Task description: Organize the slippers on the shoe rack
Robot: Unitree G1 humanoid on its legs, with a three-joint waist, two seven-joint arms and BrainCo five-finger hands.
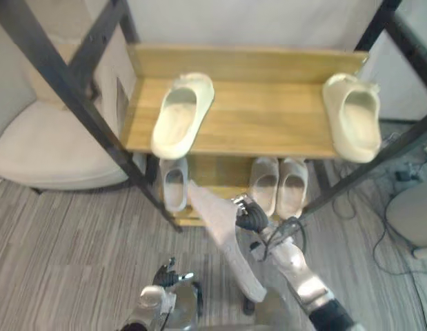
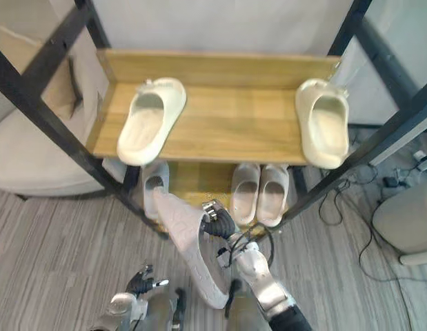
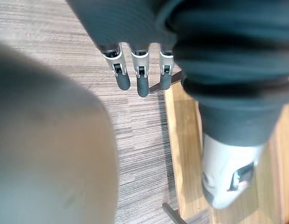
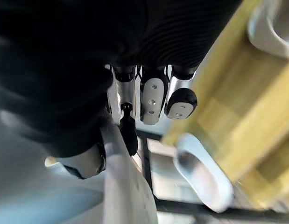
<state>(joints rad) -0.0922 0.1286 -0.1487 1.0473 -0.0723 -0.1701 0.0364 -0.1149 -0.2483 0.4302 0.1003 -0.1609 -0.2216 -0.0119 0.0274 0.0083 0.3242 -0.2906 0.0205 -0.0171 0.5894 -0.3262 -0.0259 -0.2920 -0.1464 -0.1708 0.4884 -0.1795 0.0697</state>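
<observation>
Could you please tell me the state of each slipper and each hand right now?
right hand: shut on the grey slipper.
grey slipper: in the air, tilted.
left hand: open, empty.
left cream slipper: upright on the top shelf.
right cream slipper: upright, shelf's other end.
single pale slipper: upright, lower shelf.
pale pair: side by side, lower shelf.
</observation>
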